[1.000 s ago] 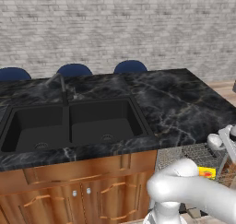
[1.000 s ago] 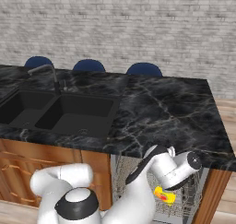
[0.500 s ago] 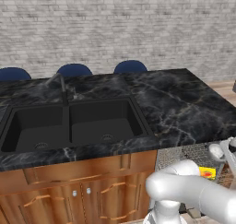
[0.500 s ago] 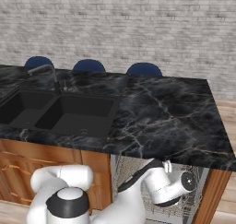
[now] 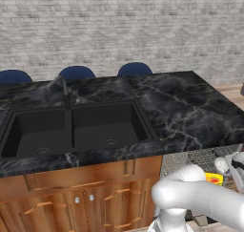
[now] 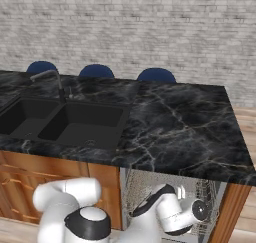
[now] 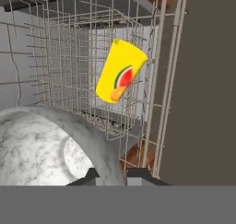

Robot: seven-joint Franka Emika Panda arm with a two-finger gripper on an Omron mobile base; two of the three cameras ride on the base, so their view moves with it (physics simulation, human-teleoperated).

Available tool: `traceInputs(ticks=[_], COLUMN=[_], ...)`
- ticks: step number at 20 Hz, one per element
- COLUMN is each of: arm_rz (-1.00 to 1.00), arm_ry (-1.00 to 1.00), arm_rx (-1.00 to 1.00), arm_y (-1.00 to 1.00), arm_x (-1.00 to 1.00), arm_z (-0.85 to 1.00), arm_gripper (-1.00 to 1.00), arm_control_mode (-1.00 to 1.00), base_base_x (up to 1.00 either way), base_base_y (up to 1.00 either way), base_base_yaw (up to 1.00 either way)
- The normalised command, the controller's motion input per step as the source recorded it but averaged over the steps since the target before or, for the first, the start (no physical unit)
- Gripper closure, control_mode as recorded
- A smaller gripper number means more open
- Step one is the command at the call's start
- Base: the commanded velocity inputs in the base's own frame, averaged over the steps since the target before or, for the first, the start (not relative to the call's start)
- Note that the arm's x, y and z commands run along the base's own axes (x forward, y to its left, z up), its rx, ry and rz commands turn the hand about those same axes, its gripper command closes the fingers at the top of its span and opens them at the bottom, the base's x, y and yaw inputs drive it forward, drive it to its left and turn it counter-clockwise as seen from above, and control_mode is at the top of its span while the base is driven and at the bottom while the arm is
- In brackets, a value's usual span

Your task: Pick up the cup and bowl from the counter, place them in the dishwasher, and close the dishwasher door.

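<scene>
My gripper is shut on the rim of a grey-white marbled bowl, low inside the open dishwasher under the black marble counter. A yellow cup with a watermelon print lies tilted in the grey wire rack, just beyond the bowl. From the left base view the cup shows beside my hand. The right base view has my hand down among the rack wires. The dishwasher door is hidden.
A black double sink with a faucet is set into the counter on the left. Brown wooden cabinets flank the dishwasher. Blue chair backs stand behind the counter, before a brick wall.
My hand has sunk lower with the bowl, from just under the counter edge down into the dishwasher rack. The cup has stayed put.
</scene>
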Motion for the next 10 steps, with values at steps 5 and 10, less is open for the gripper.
traceInputs(ticks=[5, 10], arm_rz=[0.00, 0.00], arm_ry=[0.00, 0.00], arm_rx=[0.00, 0.00], arm_y=[-0.03, 0.00], arm_x=[0.17, 0.15], arm_z=[-0.38, -0.17], arm_gripper=[1.00, 1.00], arm_control_mode=[-1.00, -1.00], base_base_x=[0.00, 0.00], base_base_y=[0.00, 0.00], base_base_yaw=[0.00, 0.00])
